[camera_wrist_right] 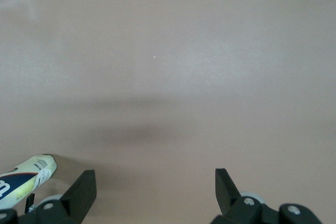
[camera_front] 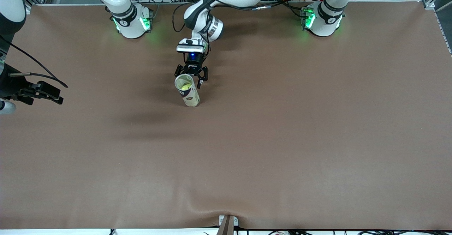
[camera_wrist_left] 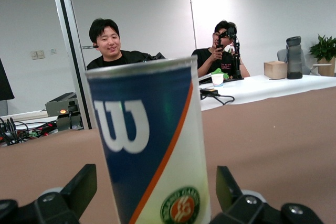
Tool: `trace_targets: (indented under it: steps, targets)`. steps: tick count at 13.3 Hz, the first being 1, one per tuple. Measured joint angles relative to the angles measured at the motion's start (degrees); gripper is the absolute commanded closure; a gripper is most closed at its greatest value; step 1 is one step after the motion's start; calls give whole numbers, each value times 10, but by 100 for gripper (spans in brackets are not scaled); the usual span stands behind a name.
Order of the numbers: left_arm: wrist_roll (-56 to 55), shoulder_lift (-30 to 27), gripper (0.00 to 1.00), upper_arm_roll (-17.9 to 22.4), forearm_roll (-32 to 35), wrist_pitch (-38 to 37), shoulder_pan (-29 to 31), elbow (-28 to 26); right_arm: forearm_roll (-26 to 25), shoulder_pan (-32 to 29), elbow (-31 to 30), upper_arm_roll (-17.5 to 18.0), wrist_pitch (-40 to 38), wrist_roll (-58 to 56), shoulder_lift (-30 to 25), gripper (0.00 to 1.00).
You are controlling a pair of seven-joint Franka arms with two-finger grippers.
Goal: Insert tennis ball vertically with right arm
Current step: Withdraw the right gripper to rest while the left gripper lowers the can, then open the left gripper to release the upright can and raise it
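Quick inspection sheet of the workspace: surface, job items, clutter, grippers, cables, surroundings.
Surface: brown cloth, with a ripple at the edge nearest the front camera.
Job's things: tennis ball can standing upright, top open, a yellow-green ball visible inside.
Clutter: nothing seen.
Grippers: left gripper open, fingers on either side of the can, not clamped; right gripper open, empty, hovering over bare cloth at the right arm's end.
Cables: black cables along the right arm.
Surroundings: two seated people and a white table in the left wrist view.
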Motion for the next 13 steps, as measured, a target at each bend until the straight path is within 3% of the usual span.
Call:
trace_targets:
  steps: [7,13]
  targets:
    - [12,-5,0,-57,-82,-37,-8,-9,7,-13,-1,1,0,-4,0,0]
    - [111,-64,0,-114,-212,-52,-8,-2,12,-14,0,1,0,-4,0,0]
